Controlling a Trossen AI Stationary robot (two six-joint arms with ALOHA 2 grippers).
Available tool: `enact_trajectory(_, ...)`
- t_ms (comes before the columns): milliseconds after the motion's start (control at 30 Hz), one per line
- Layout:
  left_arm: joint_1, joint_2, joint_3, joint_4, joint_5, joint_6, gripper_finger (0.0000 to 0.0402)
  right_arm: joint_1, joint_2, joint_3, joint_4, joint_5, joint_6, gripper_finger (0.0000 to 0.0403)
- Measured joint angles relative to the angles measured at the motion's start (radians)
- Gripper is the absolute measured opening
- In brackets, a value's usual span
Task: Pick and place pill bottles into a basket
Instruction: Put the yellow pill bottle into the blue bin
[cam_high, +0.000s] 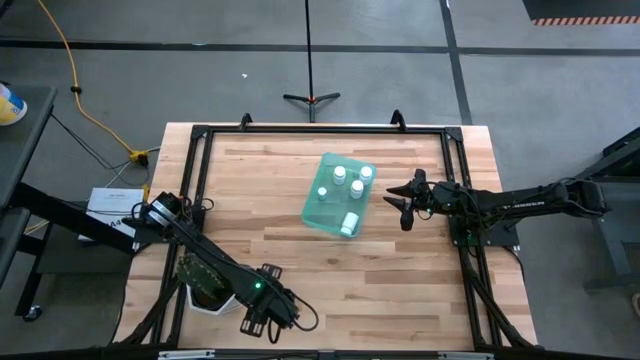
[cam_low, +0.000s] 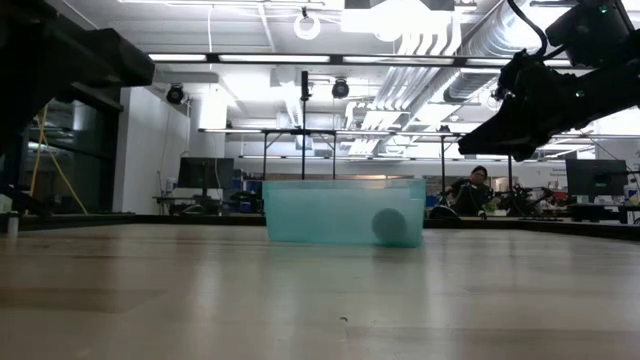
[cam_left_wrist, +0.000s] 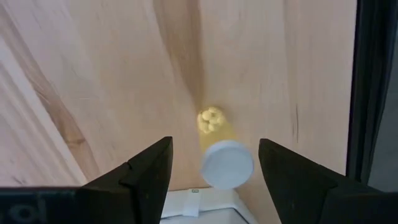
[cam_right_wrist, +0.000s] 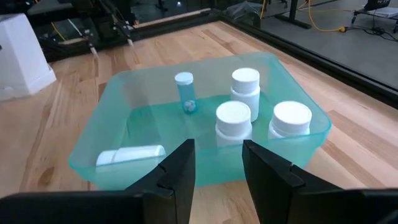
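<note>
The teal basket (cam_high: 318, 212) sits at the table's middle, and shows in the low view (cam_low: 330, 205) and the right wrist view (cam_right_wrist: 99, 155). Several white-capped pill bottles are in it: four upright (cam_right_wrist: 234, 118) and one on its side (cam_right_wrist: 130, 155). Another pill bottle (cam_left_wrist: 228, 163) stands near the table's front edge, seen cap-up between the fingers of my left gripper (cam_left_wrist: 214, 165), which points down, open, with a gap on either side of the cap. My left gripper (cam_high: 265, 315) hides that bottle in the high view. My right gripper (cam_high: 405, 200) is open and empty, just right of the basket and above the table (cam_low: 500, 125).
A white hexagonal pot (cam_high: 205, 290) stands at the front left, beside my left arm. Black frame rails (cam_high: 460, 180) run along the table's edges. The yellowish body of the bottle at my left gripper shows below its cap. A person (cam_low: 478, 185) sits in the room behind.
</note>
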Motion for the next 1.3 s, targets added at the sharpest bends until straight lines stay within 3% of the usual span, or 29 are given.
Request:
enact_trajectory(1033, 0.000, 0.046, 0.000, -0.002, 0.053, 0.019, 0.0270, 0.000, 0.007, 0.000, -0.014, 0.000, 0.000, 0.0124)
enact_trajectory(1300, 0.000, 0.046, 0.000, -0.003, 0.070, 0.019, 0.0217, 0.000, 0.007, 0.000, -0.014, 0.000, 0.001, 0.0124)
